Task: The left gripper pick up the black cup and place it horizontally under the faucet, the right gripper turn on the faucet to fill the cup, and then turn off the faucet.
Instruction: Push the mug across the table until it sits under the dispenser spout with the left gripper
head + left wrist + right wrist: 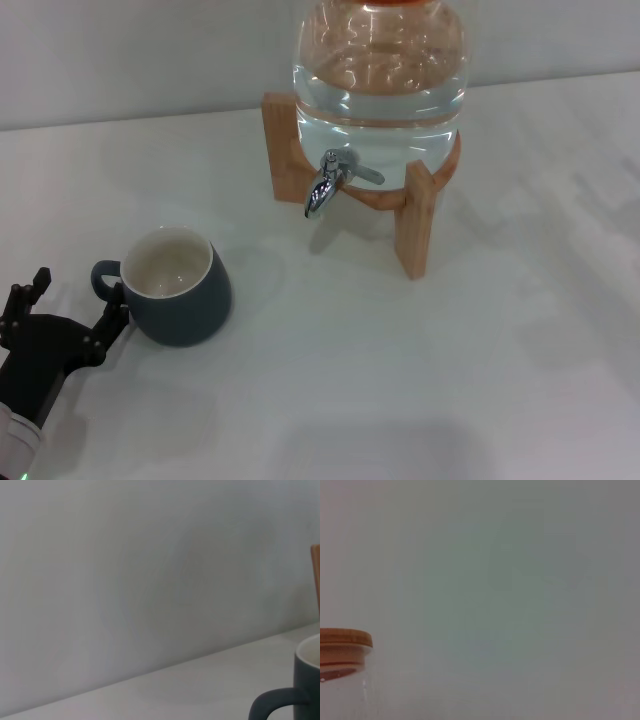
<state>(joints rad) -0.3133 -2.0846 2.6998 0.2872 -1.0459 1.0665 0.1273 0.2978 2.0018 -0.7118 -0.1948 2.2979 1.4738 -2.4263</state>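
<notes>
Black cup [180,288]: standing upright on the white surface [420,380], toward its near left corner, cream inside showing, loop handle pointing to the surface's left edge. In the left wrist view the cup [305,690] is showing only as a dark body and handle arc at the frame's edge.

Left gripper [68,310]: sitting low at the near left corner of the surface, just beside the cup's handle. Its black jointed fingers [108,322] are standing apart, one tip lying close against the handle, the other well out toward the left edge; nothing is being clamped between them.

Faucet [330,182]: chrome tap projecting from the front of the glass jar [380,60], spout curving down, lever lying sideways. No water is running from it. It is standing well apart from the cup, toward the far middle of the surface.

Glass jar: holding clear water, resting in a wooden stand [415,225] near the far edge. The right wrist view is catching only its wooden lid [342,639] and upper glass against a plain wall.

Right gripper: not appearing in any view
</notes>
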